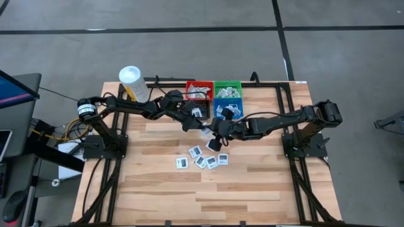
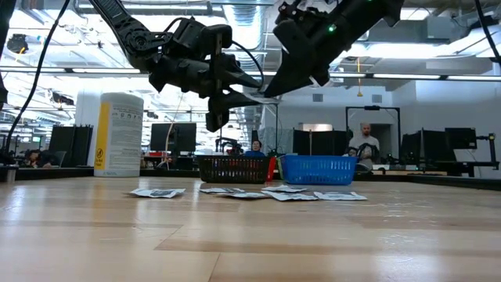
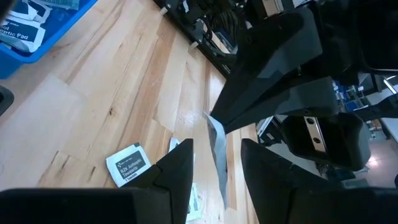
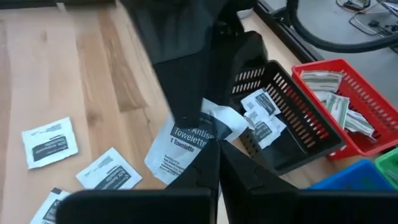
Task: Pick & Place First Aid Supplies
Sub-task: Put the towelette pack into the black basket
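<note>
Right claw [image 4: 214, 155] clenched on white towelette packet [image 4: 183, 146], held in air over table's middle, near black bin [image 4: 292, 124].
Left claw [image 3: 214, 165] open, fingers either side of same packet's free edge [image 3: 216, 140]; looks like handover between arms.
Packet: light, thin, floppy foil-paper; bends and creases under pinch, likely slick. Best grip: flat pinch across edge, well in from corner.
More packets [image 1: 201, 157] lie flat on table, nearer its front edge.
</note>
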